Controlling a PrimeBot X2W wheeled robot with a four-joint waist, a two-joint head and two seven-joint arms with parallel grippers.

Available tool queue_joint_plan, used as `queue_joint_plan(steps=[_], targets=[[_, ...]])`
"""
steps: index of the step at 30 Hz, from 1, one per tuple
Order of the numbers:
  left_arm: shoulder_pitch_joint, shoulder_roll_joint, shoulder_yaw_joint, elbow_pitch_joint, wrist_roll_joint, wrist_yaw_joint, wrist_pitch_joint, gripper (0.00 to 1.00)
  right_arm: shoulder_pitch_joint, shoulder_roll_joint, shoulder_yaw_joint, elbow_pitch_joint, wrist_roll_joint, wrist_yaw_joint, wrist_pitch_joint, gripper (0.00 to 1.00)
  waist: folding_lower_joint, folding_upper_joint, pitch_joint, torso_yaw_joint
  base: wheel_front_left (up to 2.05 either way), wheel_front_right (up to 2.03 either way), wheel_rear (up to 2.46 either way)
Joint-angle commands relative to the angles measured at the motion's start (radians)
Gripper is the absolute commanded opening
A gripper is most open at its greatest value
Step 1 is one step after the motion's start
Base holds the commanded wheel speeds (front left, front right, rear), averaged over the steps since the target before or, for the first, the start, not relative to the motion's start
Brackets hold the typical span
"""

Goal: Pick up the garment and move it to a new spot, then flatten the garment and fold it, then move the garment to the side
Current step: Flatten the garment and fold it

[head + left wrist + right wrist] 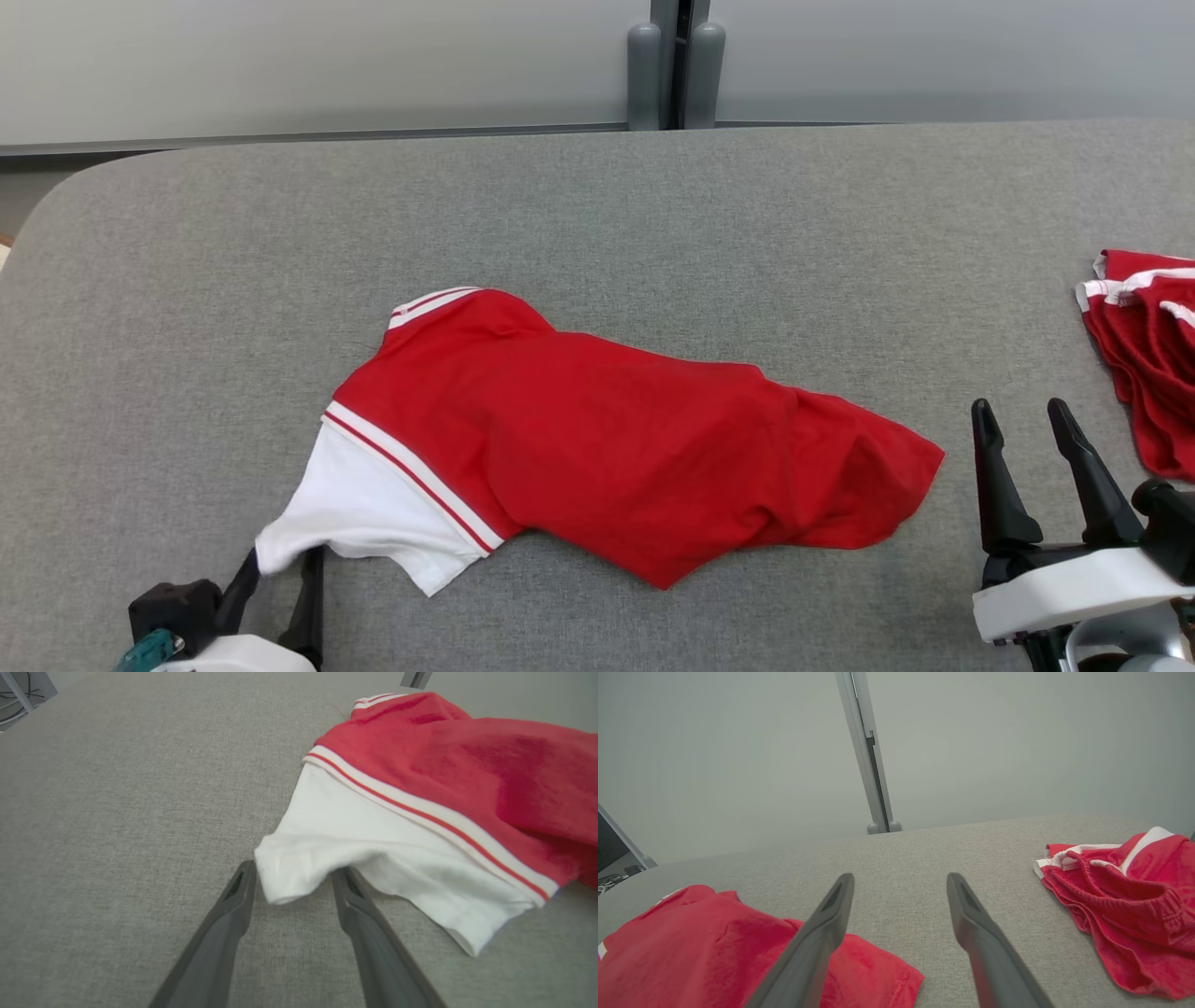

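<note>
Left end effector (283,560), fingers parted, flanks the red shirt's (597,439) white sleeve (364,504) edge, lower left; right end effector (1019,415) wide; open desk (653,215) above.

A red cotton shirt with white sleeve (597,448) lies mid-tabletop on the grey fabric-covered tabletop (653,215), stretched from 8 o'clock towards 3 o'clock. Its white sleeve (364,513) points to 7 o'clock, where the left gripper (280,560) has one finger on each side of the sleeve's tip. The right gripper (1019,411) sits at 4 o'clock, just beside the shirt's hem and apart from it. A crumpled red garment with white trim (1144,364) lies at 3 o'clock. A grey upright post (675,65) stands behind the tabletop at 12 o'clock.
</note>
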Motion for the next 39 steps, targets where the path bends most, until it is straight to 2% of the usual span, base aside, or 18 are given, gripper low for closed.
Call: queue_joint_plan(steps=[1, 6, 10, 18, 23, 29, 39], targets=[[-0.013, -0.006, 0.008, 0.02, -0.012, -0.012, -0.024, 1.0, -0.009, -0.005, -0.004, -0.005, -0.004, 0.0, 0.001, 1.0, 0.0, 0.0, -0.003, 0.003, 0.0, 0.0, 0.0], [-0.035, -0.024, 0.03, 0.074, -0.015, -0.038, -0.1, 1.0, 0.002, -0.008, -0.006, -0.017, -0.009, 0.0, 0.006, 1.0, 0.0, 0.0, -0.021, 0.017, 0.0, 0.0, 0.0], [-0.043, -0.018, 0.059, 0.081, -0.001, -0.04, -0.123, 1.0, 0.015, -0.006, -0.005, -0.032, -0.013, 0.0, 0.018, 1.0, 0.0, 0.0, -0.038, 0.023, 0.0, 0.0, 0.0], [-0.047, -0.011, 0.086, -0.037, 0.067, -0.049, -0.132, 1.0, 0.045, -0.013, 0.004, -0.048, -0.018, 0.0, 0.031, 1.0, 0.0, 0.0, -0.092, 0.024, 0.0, 0.0, 0.0], [-0.023, -0.005, 0.056, -0.129, 0.11, -0.034, -0.126, 1.0, 0.07, -0.018, 0.018, -0.056, -0.022, 0.0, 0.045, 1.0, 0.0, 0.0, -0.134, 0.013, 0.0, 0.0, 0.0], [0.002, 0.007, 0.024, -0.207, 0.143, -0.001, -0.069, 1.0, 0.09, -0.022, 0.024, -0.061, -0.015, 0.0, 0.055, 1.0, 0.0, 0.0, -0.158, 0.0, 0.0, 0.0, 0.0], [0.012, 0.02, 0.018, -0.258, 0.152, 0.023, -0.04, 1.0, 0.087, -0.016, 0.023, -0.067, -0.013, 0.0, 0.049, 1.0, 0.0, 0.0, -0.152, -0.005, 0.0, 0.0, 0.0]])
